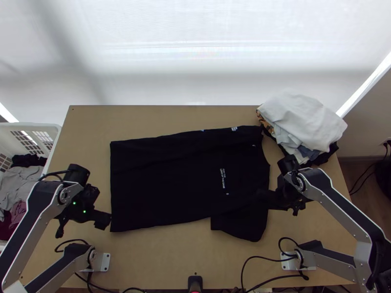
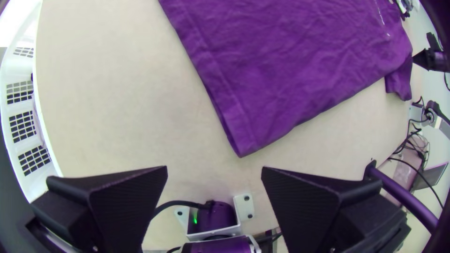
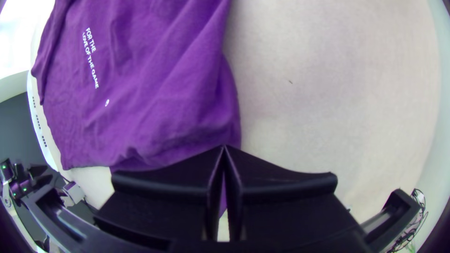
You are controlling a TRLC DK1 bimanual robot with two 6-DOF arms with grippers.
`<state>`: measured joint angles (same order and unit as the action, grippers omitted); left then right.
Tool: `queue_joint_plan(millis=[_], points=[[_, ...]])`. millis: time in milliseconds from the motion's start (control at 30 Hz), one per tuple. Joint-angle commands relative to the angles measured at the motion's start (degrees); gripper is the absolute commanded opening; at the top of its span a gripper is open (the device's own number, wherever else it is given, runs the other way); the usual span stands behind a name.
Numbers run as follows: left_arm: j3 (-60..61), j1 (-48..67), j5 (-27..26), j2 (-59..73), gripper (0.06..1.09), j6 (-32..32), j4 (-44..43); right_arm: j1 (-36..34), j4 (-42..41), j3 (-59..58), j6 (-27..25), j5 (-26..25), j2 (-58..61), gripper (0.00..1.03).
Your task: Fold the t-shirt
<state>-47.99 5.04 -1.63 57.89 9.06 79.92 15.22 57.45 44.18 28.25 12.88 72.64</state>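
The t-shirt (image 1: 166,180), black in the top view, lies mostly flat with its hem on the left, its printed chest on the right and a sleeve jutting toward the near edge. My left gripper (image 1: 82,225) is just left of the near hem corner, its fingers apart and holding nothing. My right gripper (image 1: 264,196) is at the shirt's right edge, above that sleeve. The left wrist view shows my left gripper (image 2: 214,171) open, beside the purple-looking shirt (image 2: 290,70). In the right wrist view, my right gripper (image 3: 225,147) is closed on cloth of the shirt (image 3: 154,93).
A pile of clothes (image 1: 303,122) sits at the table's far right corner, close to the shirt. A white basket (image 1: 36,126) with clothes stands off the left side. Bare wood (image 1: 156,254) lies in front of the shirt, with cables (image 1: 244,263) near the front edge.
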Motion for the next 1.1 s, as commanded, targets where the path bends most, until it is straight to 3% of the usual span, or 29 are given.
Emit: queue_joint_plan(millis=[0,200,600,733,1067], points=[[1.3,1.6,0.7,2.6,1.03,0.9,0.7,0.5,0.0,-1.0,0.0,-0.4,-1.5,0.03],[2.4,4.5,4.0,7.8,1.03,1.1,0.3,1.1,0.0,-1.1,0.2,-0.4,-2.5,0.03],[4.3,6.0,5.1,16.5,1.03,4.2,-2.6,1.8,0.2,-0.9,0.9,-1.1,-3.6,0.03],[3.7,8.0,4.2,18.2,0.85,3.9,-4.2,1.9,0.2,-0.9,1.1,-1.1,-3.6,0.03],[1.8,14.6,3.0,23.1,0.84,2.5,-3.8,1.9,0.2,-0.7,1.1,-1.5,-3.7,0.03]])
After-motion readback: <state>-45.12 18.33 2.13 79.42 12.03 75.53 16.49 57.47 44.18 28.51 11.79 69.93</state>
